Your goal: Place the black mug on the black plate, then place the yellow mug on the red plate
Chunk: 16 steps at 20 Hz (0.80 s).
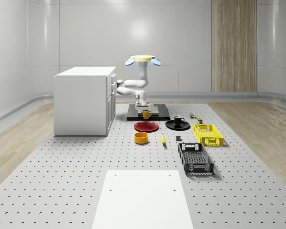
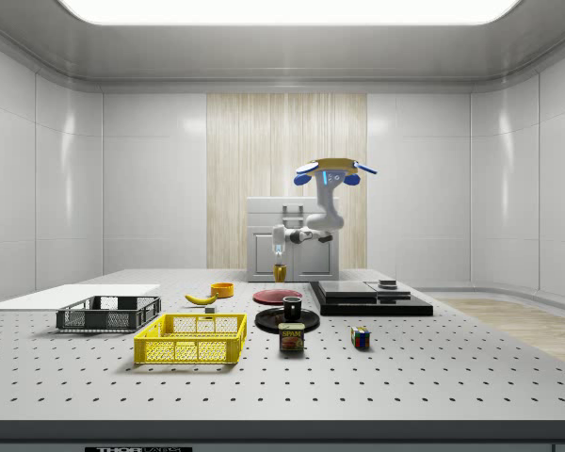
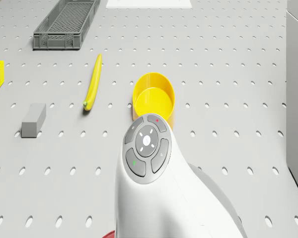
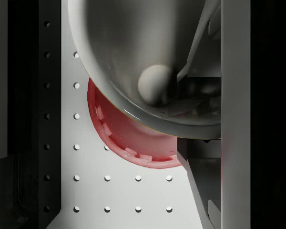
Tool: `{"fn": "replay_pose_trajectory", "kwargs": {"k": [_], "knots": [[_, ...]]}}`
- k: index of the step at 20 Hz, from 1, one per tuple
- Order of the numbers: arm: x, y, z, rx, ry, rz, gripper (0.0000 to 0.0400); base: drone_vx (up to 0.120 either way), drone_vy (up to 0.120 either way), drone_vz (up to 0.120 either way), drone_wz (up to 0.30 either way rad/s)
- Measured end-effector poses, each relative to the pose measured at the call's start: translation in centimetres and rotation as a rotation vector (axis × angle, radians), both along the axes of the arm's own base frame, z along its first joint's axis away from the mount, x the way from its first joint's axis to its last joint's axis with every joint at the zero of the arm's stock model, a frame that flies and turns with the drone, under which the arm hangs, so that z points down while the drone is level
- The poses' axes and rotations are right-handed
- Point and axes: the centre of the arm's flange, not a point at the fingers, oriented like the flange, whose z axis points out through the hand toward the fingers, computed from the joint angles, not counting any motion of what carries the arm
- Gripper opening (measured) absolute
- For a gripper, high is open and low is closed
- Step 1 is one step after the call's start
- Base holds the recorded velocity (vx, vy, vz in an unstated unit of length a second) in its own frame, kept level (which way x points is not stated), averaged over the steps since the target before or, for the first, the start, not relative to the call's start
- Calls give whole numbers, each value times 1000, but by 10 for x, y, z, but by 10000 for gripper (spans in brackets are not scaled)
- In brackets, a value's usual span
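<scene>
- Hovering mid-frame in the whole-scene view, the drone (image 1: 145, 59) sits above the dark platform (image 1: 155, 116) beside the cabinet (image 1: 83, 100).
- The gripper (image 1: 142, 106) is clenched on the yellow mug (image 1: 146, 114), held above the red plate (image 1: 146, 126).
- The black mug (image 1: 178, 119) stands on the black plate (image 1: 170, 125), right of centre.

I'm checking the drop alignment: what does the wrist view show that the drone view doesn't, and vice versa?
Wrist view: the yellow mug held in the hand, partly over the red plate. Drone view: yellow bowl, banana, grey block, dark crate. Both: the perforated table. The drone hovers over the black platform.
</scene>
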Motion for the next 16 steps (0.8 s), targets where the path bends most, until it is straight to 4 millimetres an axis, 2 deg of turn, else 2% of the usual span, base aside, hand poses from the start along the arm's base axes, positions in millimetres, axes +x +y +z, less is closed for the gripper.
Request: {"fn": "replay_pose_trajectory", "kwargs": {"k": [5, 16], "knots": [[0, 0, 8, 0, 0, 0, 100, 0, 0, 0, 0], [0, 0, 41, 0, 0, 0, 100, 0, 0, 0, 0]]}}
